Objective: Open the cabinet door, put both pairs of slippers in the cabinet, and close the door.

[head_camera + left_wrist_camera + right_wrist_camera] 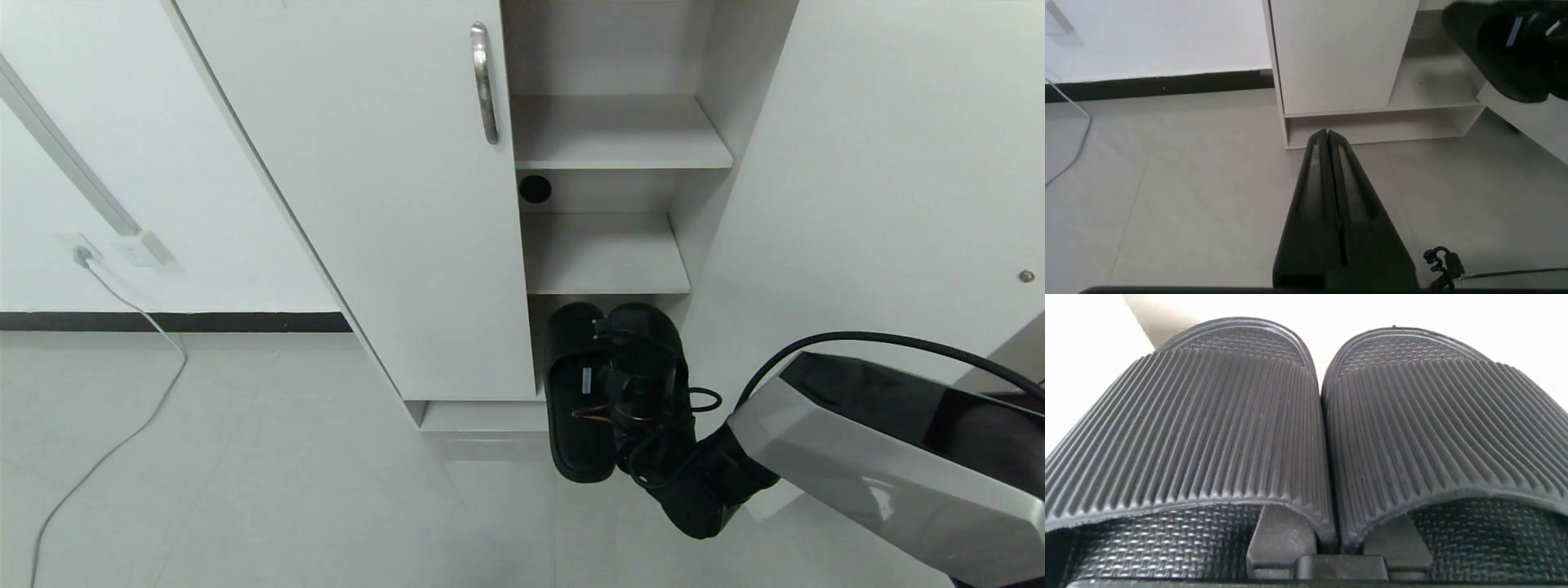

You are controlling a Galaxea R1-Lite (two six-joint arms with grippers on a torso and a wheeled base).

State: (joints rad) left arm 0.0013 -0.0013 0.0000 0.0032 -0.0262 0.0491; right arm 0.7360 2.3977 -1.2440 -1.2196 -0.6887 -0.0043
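A pair of black slippers [575,392] is held side by side at the mouth of the white cabinet's bottom compartment, toes inward and heels out over the floor. My right gripper [633,384] is shut on them. In the right wrist view its fingers [1278,539] reach under the ribbed straps [1208,433] and pinch the two inner edges together. The cabinet's right door [882,163] stands open; the left door [367,188] with its metal handle [484,82] is closed. My left gripper [1327,143] is shut and empty, low over the floor facing the cabinet base [1380,126], with the slippers [1503,41] farther off.
Two bare shelves [612,131] [604,253] sit above the bottom compartment, with a round hole [535,189] in the back panel. A grey cable [122,433] runs from a wall socket [82,253] across the tiled floor on the left.
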